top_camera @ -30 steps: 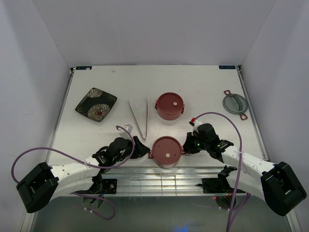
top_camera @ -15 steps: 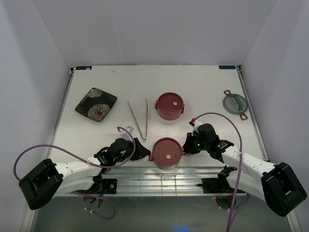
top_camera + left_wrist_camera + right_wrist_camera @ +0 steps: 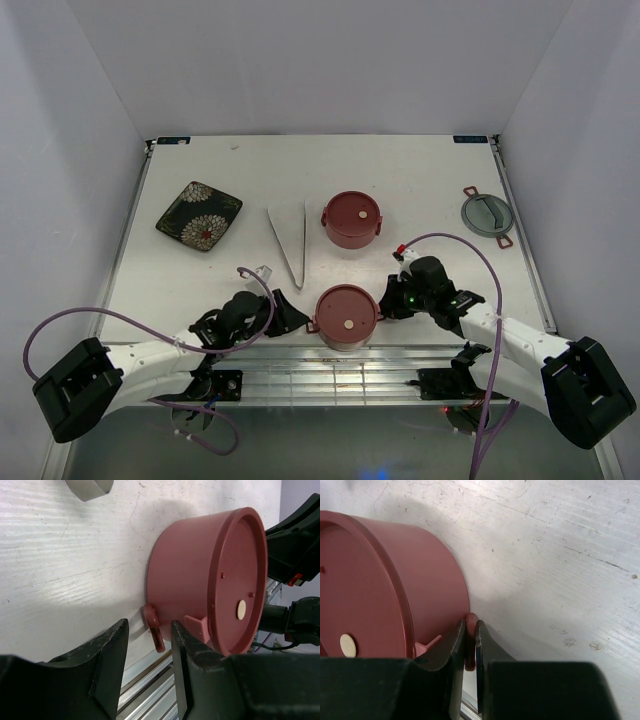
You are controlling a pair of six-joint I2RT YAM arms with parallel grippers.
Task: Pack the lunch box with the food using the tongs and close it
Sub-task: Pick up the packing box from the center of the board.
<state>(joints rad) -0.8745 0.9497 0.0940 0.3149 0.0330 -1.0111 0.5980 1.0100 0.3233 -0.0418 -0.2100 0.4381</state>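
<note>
The lidded near tier of the lunch box (image 3: 346, 315) sits at six o'clock on the counter (image 3: 180, 275). The right hand (image 3: 386, 303) is clenched on its three o'clock handle (image 3: 470, 652). The left hand (image 3: 299, 317) gapes around the nine o'clock handle (image 3: 154, 631) (not touching it, I'd say).
</note>
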